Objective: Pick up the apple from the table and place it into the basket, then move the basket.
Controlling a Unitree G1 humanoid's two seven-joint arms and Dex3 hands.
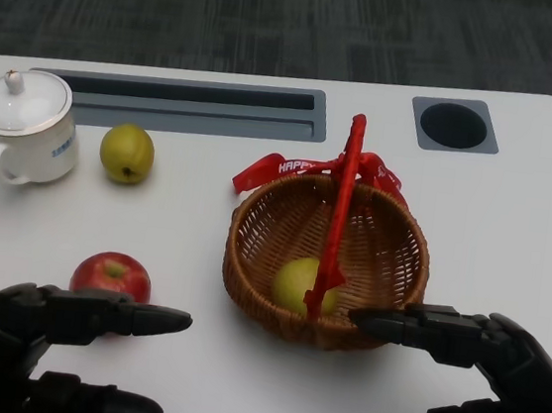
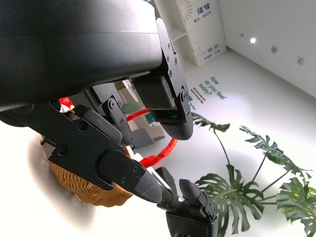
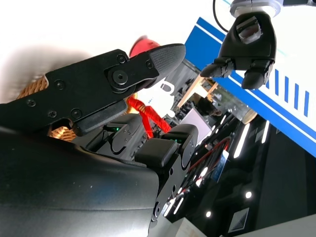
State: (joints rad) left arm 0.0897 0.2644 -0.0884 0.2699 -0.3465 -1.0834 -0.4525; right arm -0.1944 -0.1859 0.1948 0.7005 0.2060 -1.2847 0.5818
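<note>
Table (image 1: 513, 224): white surface with a long grey recessed slot (image 1: 193, 103) along its far edge and a round dark recess (image 1: 454, 125) at the far right.

Apple (image 1: 112, 275): red, lying on the table at the near left, just beyond the upper fingers of the left hand and apart from the basket. In the right wrist view only a red sliver (image 3: 144, 45) shows past a fingertip.

Basket (image 1: 392, 242): round woven wicker, standing upright near the middle of the table, with a red handle (image 1: 340, 209) arching over it and a red ribbon (image 1: 280, 167) with white lettering tied at the far rim. Inside lies a yellow-green fruit (image 1: 299, 281) (partly crossed by the handle).

Left hand (image 1: 40, 354): at the near left, fingers stretched out toward the right with a clear gap between the upper and lower fingers; it holds nothing. The left wrist view (image 2: 94, 148) shows the same spread fingers, with the wicker behind them.

Right hand (image 1: 480, 384): at the near right, fingers pointing left and apart, empty; its upper fingertips (image 1: 373, 321) reach the near rim of the basket, though contact cannot be told.

Pear-like green fruit (image 1: 126, 153): on the table at the far left, well apart from the basket.

Lidded cup (image 1: 26, 128): white, with handle and knobbed lid, just left of the green fruit.
</note>
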